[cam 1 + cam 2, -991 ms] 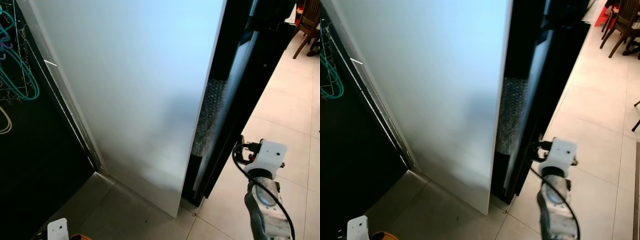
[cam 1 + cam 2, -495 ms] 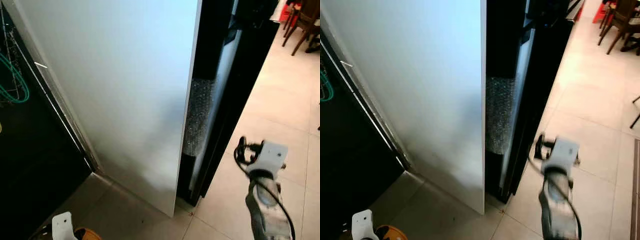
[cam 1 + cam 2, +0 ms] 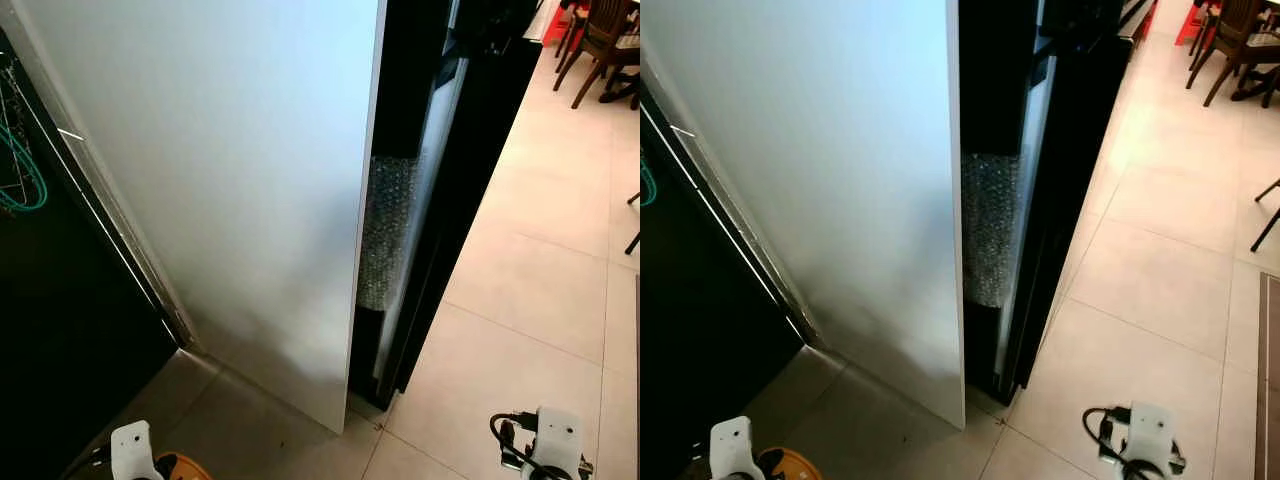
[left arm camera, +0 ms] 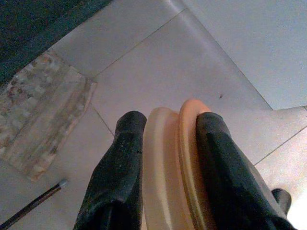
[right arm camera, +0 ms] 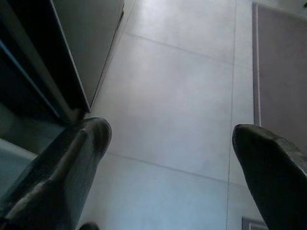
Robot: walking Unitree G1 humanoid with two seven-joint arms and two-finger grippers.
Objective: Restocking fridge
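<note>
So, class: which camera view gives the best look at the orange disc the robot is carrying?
The left wrist view: the orange disc, with a cream one beside it, sits edge-on and large between the left end effector's black fingers. The two eye views catch just a sliver of it at the bottom edge, beside the wrist.

Home interior, tall white fridge door point(image 3: 230, 190) ajar, pale tiled floor point(image 3: 540, 270), wooden dining chairs point(image 3: 595, 45) beyond
</note>
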